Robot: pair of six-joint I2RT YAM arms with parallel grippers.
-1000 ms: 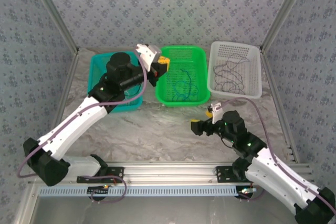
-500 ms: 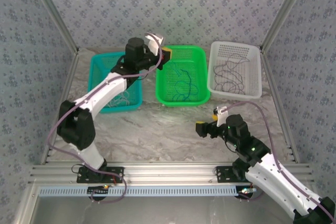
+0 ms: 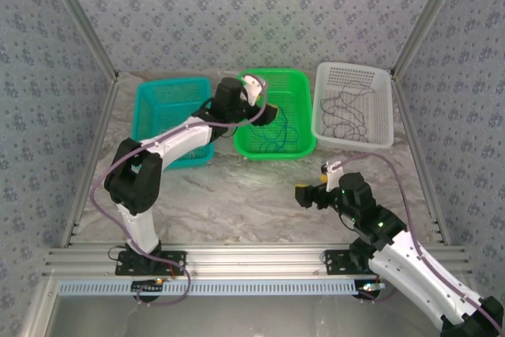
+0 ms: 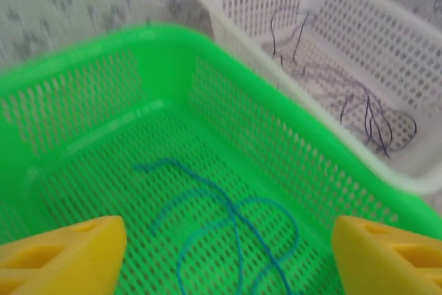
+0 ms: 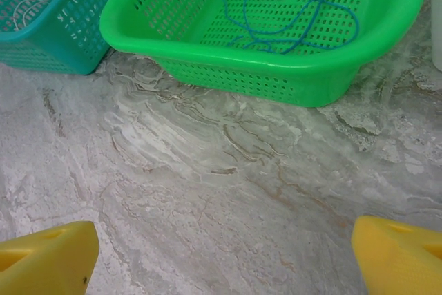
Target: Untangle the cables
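Note:
A thin blue cable (image 4: pixel 231 215) lies in loose loops on the floor of the green basket (image 4: pixel 276 101). My left gripper (image 4: pixel 228 260) hovers open just above it, its yellow fingertips (image 4: pixel 62 253) wide apart with nothing between them. From above, the left gripper (image 3: pixel 266 110) is over the green basket's (image 3: pixel 304 84) left half. A dark cable (image 3: pixel 347 112) lies in the white basket (image 3: pixel 379 76). A pale cable (image 5: pixel 24 5) rests in the teal basket (image 5: pixel 62 39). My right gripper (image 3: pixel 314 181) is open and empty over the bare marble table (image 5: pixel 228 170).
The three baskets stand in a row at the back of the table, teal (image 3: pixel 154 92) on the left, green in the middle, white on the right. Patterned walls and metal frame posts close in the sides. Marble surface lies between the baskets and the arm bases.
My left arm has come down and a little right over the green basket, and its jaws have opened. The right gripper has barely shifted.

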